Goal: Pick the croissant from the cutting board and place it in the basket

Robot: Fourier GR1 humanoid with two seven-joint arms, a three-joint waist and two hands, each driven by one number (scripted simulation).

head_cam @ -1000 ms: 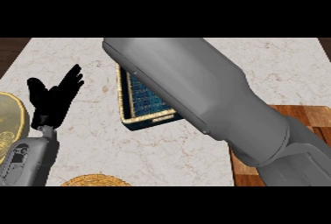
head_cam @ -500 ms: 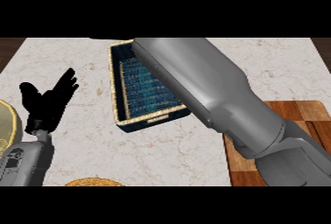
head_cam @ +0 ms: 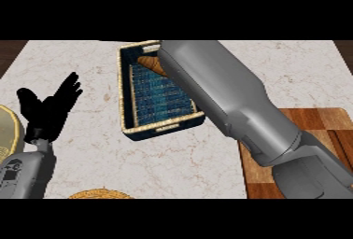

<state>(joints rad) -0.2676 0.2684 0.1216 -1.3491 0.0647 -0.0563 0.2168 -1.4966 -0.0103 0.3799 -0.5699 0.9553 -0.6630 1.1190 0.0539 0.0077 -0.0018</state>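
In the basket (head_cam: pixel 163 123), the croissant (head_cam: pixel 151 64)

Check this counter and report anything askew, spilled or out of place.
Nothing is spilled or damaged. The basket sits slightly skewed to the counter's edges. The croissant lies inside it at the far end, partly hidden by the right forearm, so the right hand cannot be seen. The left hand rests open at the view's left.

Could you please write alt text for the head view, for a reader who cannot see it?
A croissant lies at the far end of a blue-lined basket on a marble counter, partly hidden by the robot's right forearm reaching over it. The left hand rests open at the left, and a wooden cutting board lies at the right.
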